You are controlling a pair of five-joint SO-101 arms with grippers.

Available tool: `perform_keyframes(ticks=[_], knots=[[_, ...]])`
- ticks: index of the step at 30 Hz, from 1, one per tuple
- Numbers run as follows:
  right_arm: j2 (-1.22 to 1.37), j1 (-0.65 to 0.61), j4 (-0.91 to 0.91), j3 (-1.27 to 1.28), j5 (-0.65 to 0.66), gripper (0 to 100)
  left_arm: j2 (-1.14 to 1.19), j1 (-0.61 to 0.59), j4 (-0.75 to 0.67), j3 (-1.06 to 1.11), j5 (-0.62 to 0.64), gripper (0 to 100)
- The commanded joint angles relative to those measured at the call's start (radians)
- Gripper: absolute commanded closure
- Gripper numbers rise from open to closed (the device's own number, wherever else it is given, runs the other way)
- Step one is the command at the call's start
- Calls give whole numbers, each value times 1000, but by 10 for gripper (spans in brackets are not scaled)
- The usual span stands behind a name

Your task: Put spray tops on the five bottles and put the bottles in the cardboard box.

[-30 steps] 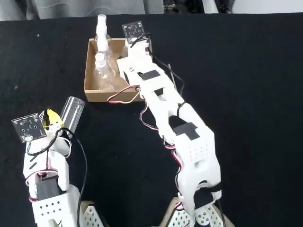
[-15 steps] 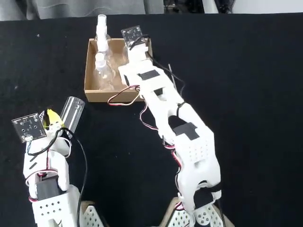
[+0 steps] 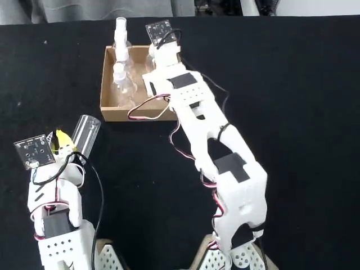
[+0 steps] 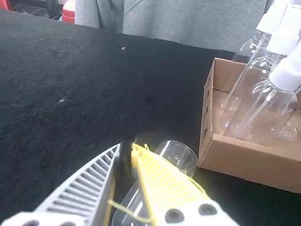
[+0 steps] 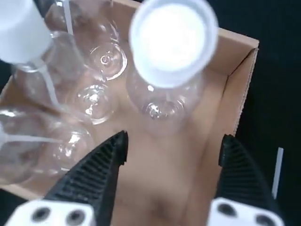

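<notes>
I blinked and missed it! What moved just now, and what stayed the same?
The right arm's middle shifted slightly right while its open fingers stayed over the box, above a capped bottle. The left fingers stayed shut beside the topless bottle; the box and its bottles stayed put.

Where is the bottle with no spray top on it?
In the high view, the open bottle lies just right of the left pincer, low on the left side, with its base aimed at the cardboard box but not touching it.

overhead high view, close wrist views, cardboard box (image 3: 118,114) in all
</notes>
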Motion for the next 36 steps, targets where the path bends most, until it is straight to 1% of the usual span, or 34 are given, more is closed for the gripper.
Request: perform_keyframes(ticks=[1, 11, 16, 18, 23, 27, 29, 32, 33, 36], knots=[[-105, -12, 71, -56, -2, 725, -9, -7, -17, 4, -8, 967], [-211, -17, 269, -61, -8, 726, -9, -7, -15, 1, -8, 967], [-274, -18, 333, -58, -8, 726, -9, -7, -12, -4, -8, 967], [-298, -35, 367, -62, -8, 726, -9, -7, 25, -21, -8, 967], [-360, -109, 465, -62, -8, 726, -9, -7, 178, -108, -8, 967], [-400, -158, 517, -58, -8, 726, -9, -7, 203, -125, -8, 966], [-417, -175, 537, -58, -8, 726, -9, -7, 203, -128, -8, 940], [-443, -190, 563, -58, -8, 726, -3, -7, 213, -140, 0, 832], [-452, -192, 575, -58, -8, 726, -2, -7, 239, -157, 0, 808], [-484, -203, 628, -64, -8, 726, -2, -44, 333, -240, -5, 798]])
